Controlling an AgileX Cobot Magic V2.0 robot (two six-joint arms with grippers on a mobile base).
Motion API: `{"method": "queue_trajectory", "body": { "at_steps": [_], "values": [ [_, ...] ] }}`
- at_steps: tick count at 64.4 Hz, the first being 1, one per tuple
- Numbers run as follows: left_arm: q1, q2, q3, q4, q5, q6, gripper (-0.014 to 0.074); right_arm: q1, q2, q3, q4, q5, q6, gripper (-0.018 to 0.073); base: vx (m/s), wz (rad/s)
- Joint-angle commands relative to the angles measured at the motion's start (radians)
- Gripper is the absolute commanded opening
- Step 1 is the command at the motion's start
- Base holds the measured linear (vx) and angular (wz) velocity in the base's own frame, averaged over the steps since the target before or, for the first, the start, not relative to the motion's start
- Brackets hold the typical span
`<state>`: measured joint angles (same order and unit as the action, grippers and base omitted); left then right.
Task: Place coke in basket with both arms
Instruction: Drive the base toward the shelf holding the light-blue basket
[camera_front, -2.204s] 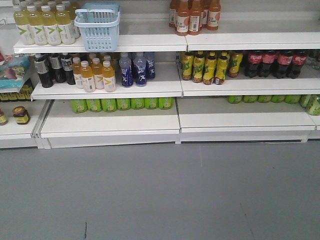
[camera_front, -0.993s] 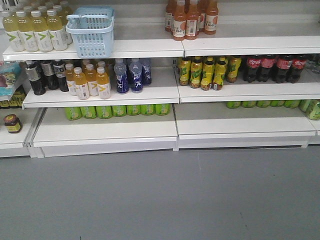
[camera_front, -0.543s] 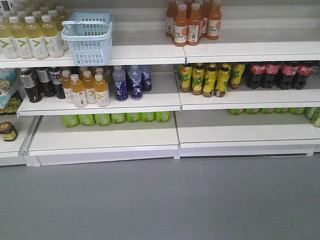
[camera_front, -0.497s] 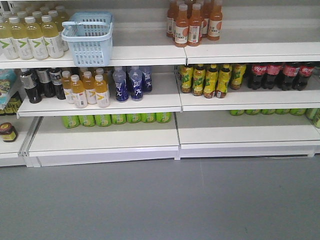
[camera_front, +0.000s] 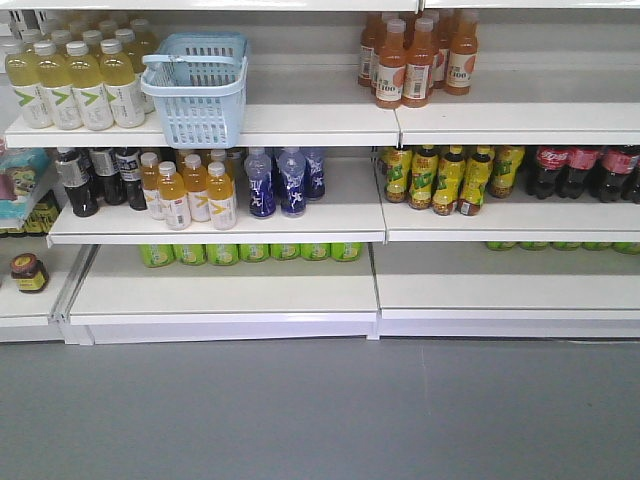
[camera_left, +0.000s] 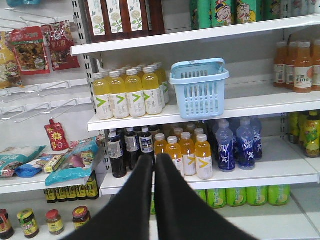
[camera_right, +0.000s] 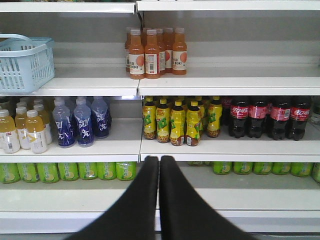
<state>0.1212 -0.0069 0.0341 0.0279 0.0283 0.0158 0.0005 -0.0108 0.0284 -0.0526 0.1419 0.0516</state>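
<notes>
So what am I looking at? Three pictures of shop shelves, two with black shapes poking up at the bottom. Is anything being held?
This is a two-armed robot on wheels facing white shop shelves. The wide picture comes from a camera that looks straight ahead. The other two come from cameras on its wrists, so the black shapes are its own pincers: the left gripper and the right gripper. Both are shut tight, holding nothing. The shelves carry drinks, such as dark cola bottles, and a pale blue basket beside yellow bottles. No red coke can shows in these views.
</notes>
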Motion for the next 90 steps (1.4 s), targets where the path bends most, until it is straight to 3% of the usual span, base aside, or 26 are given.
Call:
{"method": "queue_trajectory", "body": {
  "at_steps": [1,90],
  "values": [
    [0.0,-0.02,-0.002,-0.003,-0.073,-0.002,-0.0006,0.0,-0.018,0.01,-0.005,-0.078,0.003,-0.0009,0.17,0.08],
    [0.0,-0.02,-0.002,-0.003,-0.073,-0.002,-0.0006,0.0,-0.018,0.01,-0.005,-0.078,0.003,-0.0009,0.17,0.02]
  ]
}}
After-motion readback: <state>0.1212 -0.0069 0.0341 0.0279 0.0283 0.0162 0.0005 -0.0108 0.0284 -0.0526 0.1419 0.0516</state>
